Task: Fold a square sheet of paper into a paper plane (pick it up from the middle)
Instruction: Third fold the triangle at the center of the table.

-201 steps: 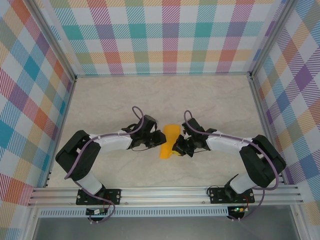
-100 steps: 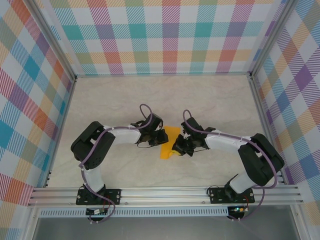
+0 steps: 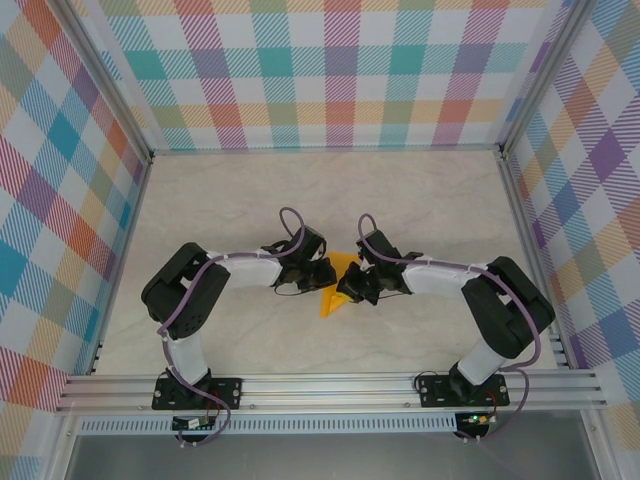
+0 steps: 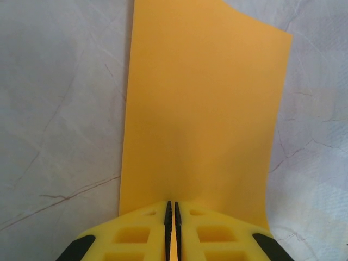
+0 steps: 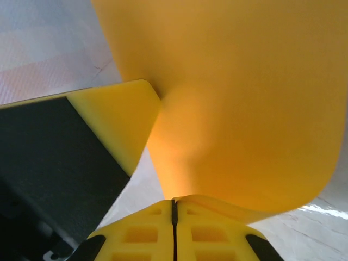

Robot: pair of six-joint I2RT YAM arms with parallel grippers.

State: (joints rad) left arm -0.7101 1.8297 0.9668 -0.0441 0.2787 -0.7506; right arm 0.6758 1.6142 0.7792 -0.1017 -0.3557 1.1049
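The orange-yellow sheet of paper (image 3: 328,302) lies on the table at the middle front, with one corner lifted by my right gripper. My left gripper (image 3: 322,277) is slightly open at its near edge; in the left wrist view the sheet (image 4: 201,109) stretches away from the slightly open jaws (image 4: 172,211) as a smooth upright rectangle. My right gripper (image 3: 350,288) is shut on the near right corner, where the paper (image 5: 244,98) bows in a broad curve above the fingers. The left gripper's yellow finger (image 5: 119,117) touches the sheet in the right wrist view.
The pale marble tabletop (image 3: 220,210) lies under both arms. Checked walls on an aluminium frame (image 3: 130,190) stand on three sides. A metal rail (image 3: 320,385) runs along the near edge.
My right gripper has slid left toward the left gripper, bowing the sheet so it looks narrower from above. The left arm raised its elbow a second ago, then stayed still.
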